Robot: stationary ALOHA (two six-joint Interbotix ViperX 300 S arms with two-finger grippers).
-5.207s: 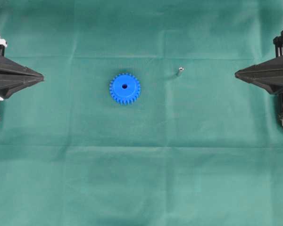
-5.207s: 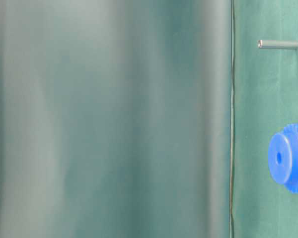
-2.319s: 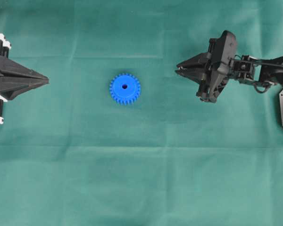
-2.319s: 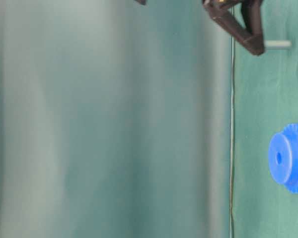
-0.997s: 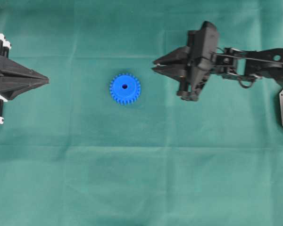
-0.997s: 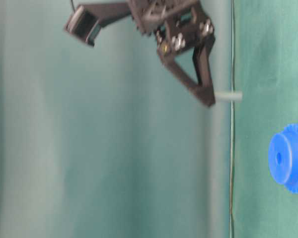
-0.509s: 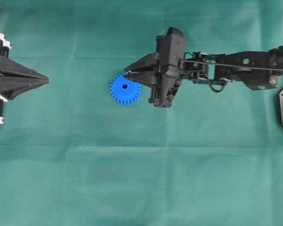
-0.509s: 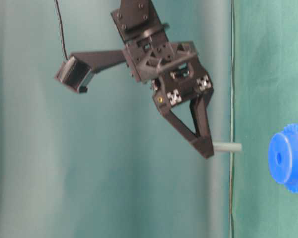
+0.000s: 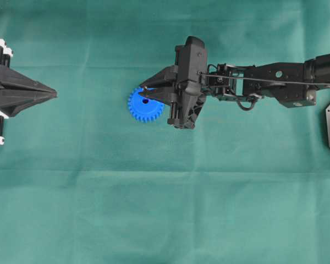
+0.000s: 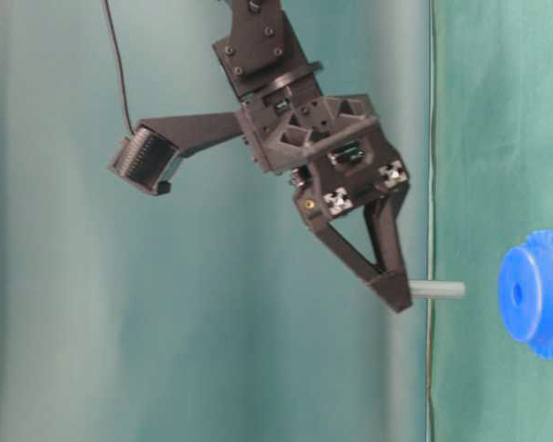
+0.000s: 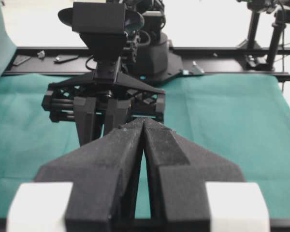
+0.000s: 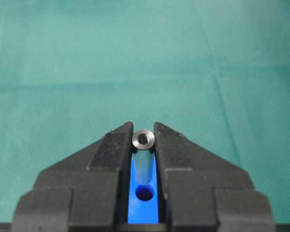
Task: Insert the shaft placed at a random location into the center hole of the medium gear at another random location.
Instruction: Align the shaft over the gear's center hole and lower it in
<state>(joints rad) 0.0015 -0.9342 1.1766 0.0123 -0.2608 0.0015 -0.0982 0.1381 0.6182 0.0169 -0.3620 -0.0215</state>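
The right end effector (image 9: 144, 91), clenched on the shaft (image 10: 438, 290), has carried it off the table and now holds it just above the medium gear (image 9: 142, 107), nearly over the center hole (image 12: 144, 193), ready for lowering.

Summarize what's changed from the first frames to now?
The right gripper reached in from its side, picked the shaft off the cloth and carried it over the medium gear; it now hangs just above the center hole, not yet inserted. The gear and the shut left gripper haven't moved.
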